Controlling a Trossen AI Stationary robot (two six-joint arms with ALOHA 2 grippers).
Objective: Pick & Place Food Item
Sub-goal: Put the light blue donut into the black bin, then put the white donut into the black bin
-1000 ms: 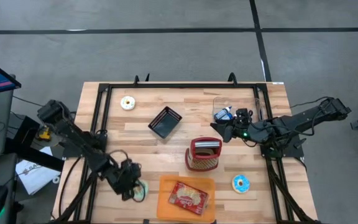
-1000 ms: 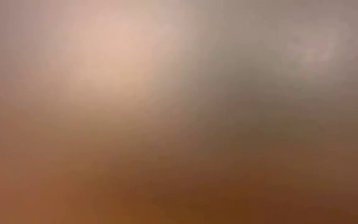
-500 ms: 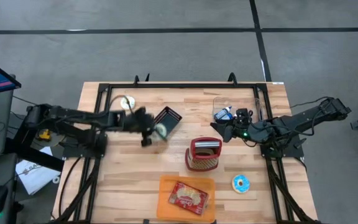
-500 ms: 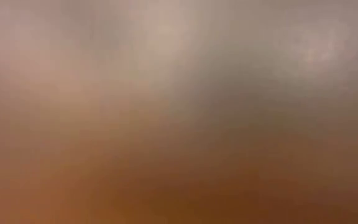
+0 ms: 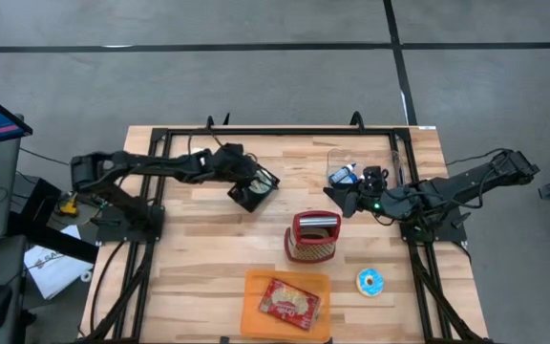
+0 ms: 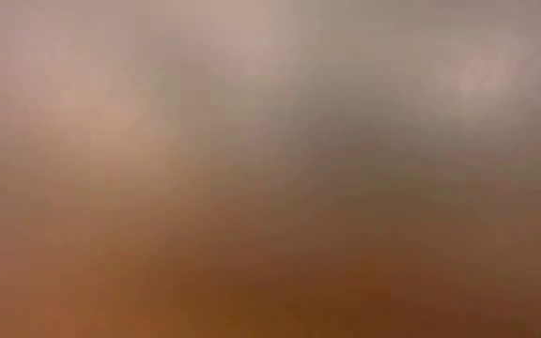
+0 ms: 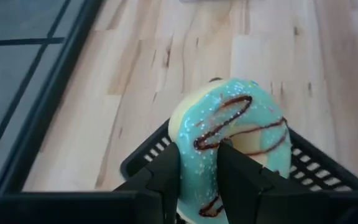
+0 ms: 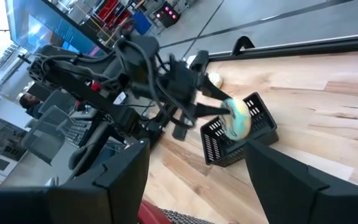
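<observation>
The left gripper [image 5: 247,183] hangs over the black basket [image 5: 259,194], its jaws clamped on the teal donut [image 7: 232,143], which is above the basket's rim. In front of it, toward the right, stand a red holder [image 5: 313,238] and an orange tray [image 5: 287,303]. The right gripper [image 5: 337,198] waits by the table's [image 5: 218,248] right edge, jaws wide. The low view is probably blocked; nothing reads there.

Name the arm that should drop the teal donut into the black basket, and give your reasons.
Left. The left gripper is shut on the teal donut, directly above the black basket. The right gripper hangs open and empty, off to the basket's side across the table.
</observation>
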